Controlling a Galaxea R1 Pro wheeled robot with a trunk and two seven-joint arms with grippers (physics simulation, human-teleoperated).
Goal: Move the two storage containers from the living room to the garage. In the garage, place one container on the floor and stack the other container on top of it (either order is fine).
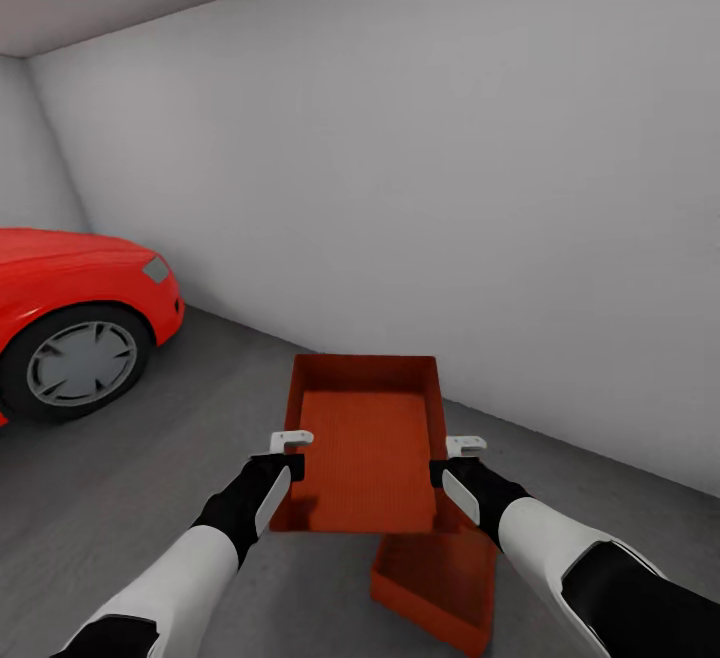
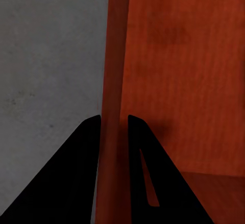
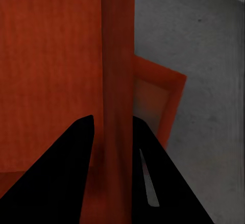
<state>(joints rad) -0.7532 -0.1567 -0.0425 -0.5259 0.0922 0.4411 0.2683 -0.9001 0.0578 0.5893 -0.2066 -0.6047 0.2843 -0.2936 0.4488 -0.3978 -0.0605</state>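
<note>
head view looks down over both arms in the garage, where a plain white wall [image 1: 450,158] meets the dark grey concrete floor [image 1: 160,478]. the held container [image 1: 365,443], an orange-red topless bin, is carried between the two arms above the floor, with its open top up. the left gripper [image 1: 288,450] is clamped on its left side wall, and the left wrist view shows that wall running between the two dark fingers [image 2: 76,173], one outside and one inside the bin. the right gripper [image 1: 455,458] is clamped on the opposite wall in the same way, the wall [image 3: 117,81] passing between its fingers [image 3: 61,178]. the second container [image 1: 440,583] lies on the floor below and to the right of the held one, partly hidden beneath it. a glossy red car [image 1: 70,308] with a black wheel stands at the left, well apart from both bins.
</note>
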